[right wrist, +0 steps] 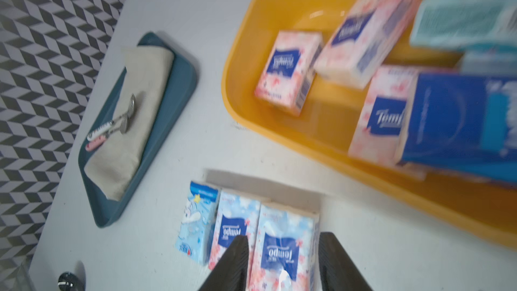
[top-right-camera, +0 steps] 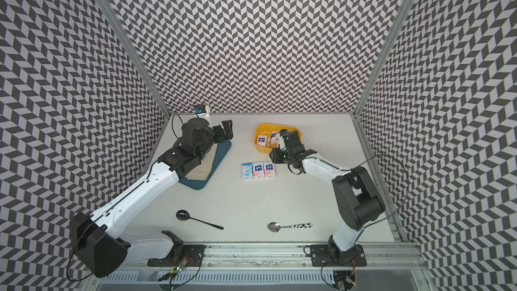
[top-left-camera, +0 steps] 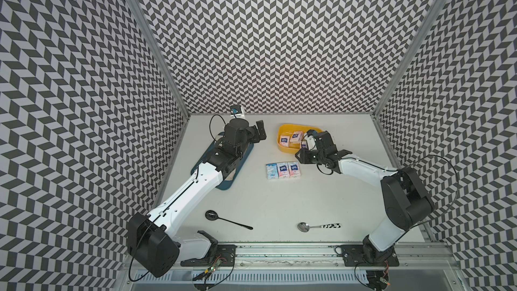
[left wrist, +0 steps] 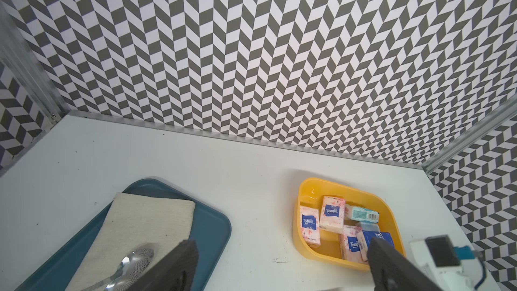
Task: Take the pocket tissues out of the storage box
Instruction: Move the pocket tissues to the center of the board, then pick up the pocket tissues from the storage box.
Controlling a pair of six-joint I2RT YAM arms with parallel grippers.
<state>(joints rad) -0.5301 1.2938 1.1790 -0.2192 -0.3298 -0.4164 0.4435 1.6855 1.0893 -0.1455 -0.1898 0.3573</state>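
Note:
The yellow storage box (top-left-camera: 282, 148) stands at the back right of the table and holds several pocket tissues: white-pink packs (left wrist: 332, 214), a teal one (left wrist: 363, 214) and a dark blue one (right wrist: 447, 118). Three packs lie in a row on the table in front of it: a pale blue one (top-left-camera: 271, 171) and two white-pink ones (top-left-camera: 282, 170) (top-left-camera: 293, 169). My right gripper (right wrist: 284, 237) is just above the right-hand pack of the row. Its jaws stand apart on either side of the pack, with bare table showing beside one finger. My left gripper (top-left-camera: 258, 132) hangs wide open and empty by the tray's far end.
A dark blue tray (top-left-camera: 223, 187) with a beige cloth and spoons (right wrist: 123, 121) lies under my left arm. A black spoon (top-left-camera: 223, 219) and a metal spoon (top-left-camera: 316, 226) lie near the front edge. A small white camera is mounted on my left wrist.

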